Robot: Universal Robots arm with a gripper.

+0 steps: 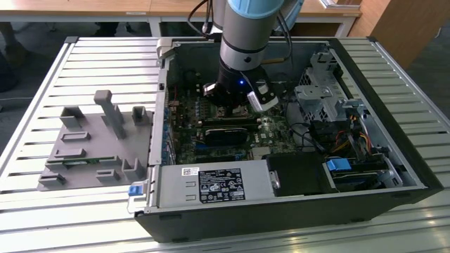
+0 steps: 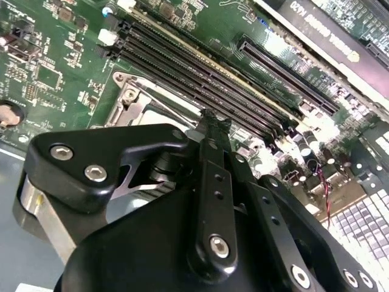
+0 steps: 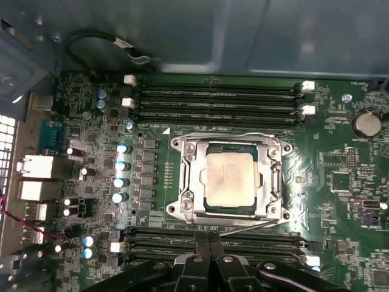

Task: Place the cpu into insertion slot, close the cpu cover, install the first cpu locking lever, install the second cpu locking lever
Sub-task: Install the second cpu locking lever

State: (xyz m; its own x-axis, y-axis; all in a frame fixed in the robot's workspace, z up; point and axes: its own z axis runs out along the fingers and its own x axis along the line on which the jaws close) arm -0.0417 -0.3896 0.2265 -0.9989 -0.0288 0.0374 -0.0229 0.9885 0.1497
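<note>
In the first wrist view the cpu (image 3: 229, 178) lies flat in the insertion slot (image 3: 269, 210), mid-motherboard (image 3: 340, 158) between the two banks of long black memory slots (image 3: 216, 97), with the cpu cover (image 3: 188, 176) down around it as a metal frame. The end effector (image 3: 208, 250), fingers pressed together and holding nothing, sits at the socket's near edge beside a thin wire lever (image 3: 243, 225). I judge a locking lever is beside the fingers; seating it calls for a sideways push under its hook.

Grey fixture tray (image 1: 91, 145), open computer case (image 1: 393, 174), slatted metal table (image 1: 42, 211), blue cable clip (image 1: 339, 165)
</note>
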